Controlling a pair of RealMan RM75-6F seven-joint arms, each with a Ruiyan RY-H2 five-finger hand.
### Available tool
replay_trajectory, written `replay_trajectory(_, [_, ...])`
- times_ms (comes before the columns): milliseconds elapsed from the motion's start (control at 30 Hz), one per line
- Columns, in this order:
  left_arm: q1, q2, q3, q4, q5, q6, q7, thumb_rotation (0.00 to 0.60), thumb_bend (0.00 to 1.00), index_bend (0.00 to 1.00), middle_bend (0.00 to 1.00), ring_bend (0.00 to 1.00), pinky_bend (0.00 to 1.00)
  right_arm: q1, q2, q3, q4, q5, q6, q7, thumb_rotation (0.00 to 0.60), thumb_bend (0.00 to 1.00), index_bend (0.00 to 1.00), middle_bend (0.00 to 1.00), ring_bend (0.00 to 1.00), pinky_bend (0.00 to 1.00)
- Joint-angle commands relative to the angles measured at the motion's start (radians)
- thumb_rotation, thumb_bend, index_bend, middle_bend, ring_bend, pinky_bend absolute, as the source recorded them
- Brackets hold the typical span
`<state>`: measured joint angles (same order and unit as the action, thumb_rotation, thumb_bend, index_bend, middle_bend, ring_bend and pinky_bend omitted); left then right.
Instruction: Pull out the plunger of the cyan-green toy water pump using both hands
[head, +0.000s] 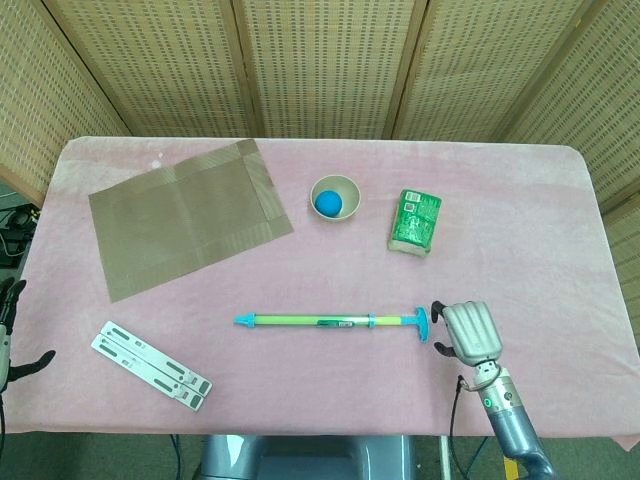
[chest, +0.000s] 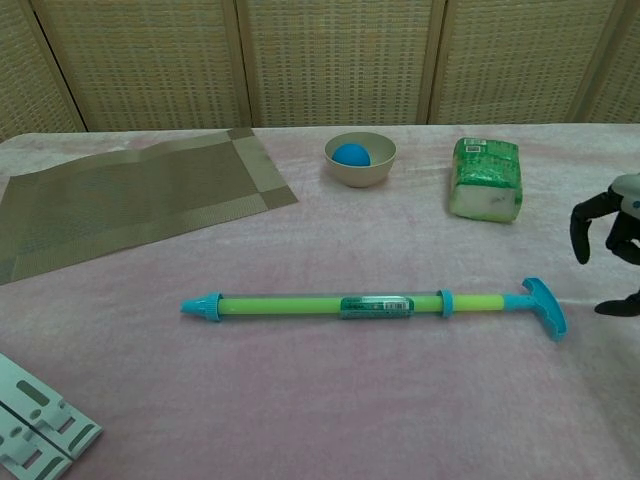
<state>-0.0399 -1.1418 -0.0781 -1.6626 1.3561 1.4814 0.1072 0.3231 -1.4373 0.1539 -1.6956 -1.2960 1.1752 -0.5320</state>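
The cyan-green toy water pump (head: 330, 321) lies flat across the middle of the pink table, nozzle to the left. Its plunger is pushed in, with the cyan T-handle (head: 421, 325) at the right end. My right hand (head: 468, 332) hovers just right of the T-handle, fingers apart and curved down, holding nothing. The chest view shows the pump (chest: 370, 304), its T-handle (chest: 543, 306) and the right hand (chest: 612, 235) at the frame's right edge, slightly above and beyond the handle. My left hand (head: 10, 345) is partly cut off at the far left edge, far from the pump, fingers apart.
A brown placemat (head: 185, 215) lies at the back left. A beige bowl (head: 334, 197) holding a blue ball stands behind the pump, with a green packet (head: 414, 221) to its right. A white slotted strip (head: 150, 365) lies near the front left edge.
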Motion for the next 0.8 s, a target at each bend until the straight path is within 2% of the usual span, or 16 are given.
replay_trajectory(33, [-0.002, -0.001, 0.001, 0.002, -0.002, -0.005, -0.001, 0.600, 0.00, 0.00, 0.00, 0.00, 0.00, 0.028, -0.047, 0.013, 0.023, 0.056, -0.022, -0.042, 0.600, 0.26, 0.55, 1.00, 1.00, 0.72])
replay_trajectory(233, [-0.007, -0.005, 0.003, 0.007, -0.005, -0.017, 0.003, 0.600, 0.00, 0.00, 0.00, 0.00, 0.00, 0.056, -0.109, 0.019, 0.067, 0.101, -0.029, -0.064, 0.600, 0.40, 0.53, 1.00, 1.00, 0.72])
replay_trajectory(467, [-0.011, -0.008, 0.001, 0.011, -0.013, -0.025, 0.001, 0.600, 0.00, 0.00, 0.00, 0.00, 0.00, 0.086, -0.161, 0.016, 0.107, 0.145, -0.045, -0.083, 0.600, 0.45, 0.50, 1.00, 1.00, 0.72])
replay_trajectory(800, [-0.014, -0.008, 0.000, 0.016, -0.019, -0.033, -0.008, 0.600, 0.00, 0.00, 0.00, 0.00, 0.00, 0.117, -0.202, 0.017, 0.139, 0.199, -0.046, -0.116, 0.600, 0.46, 0.48, 1.00, 1.00, 0.72])
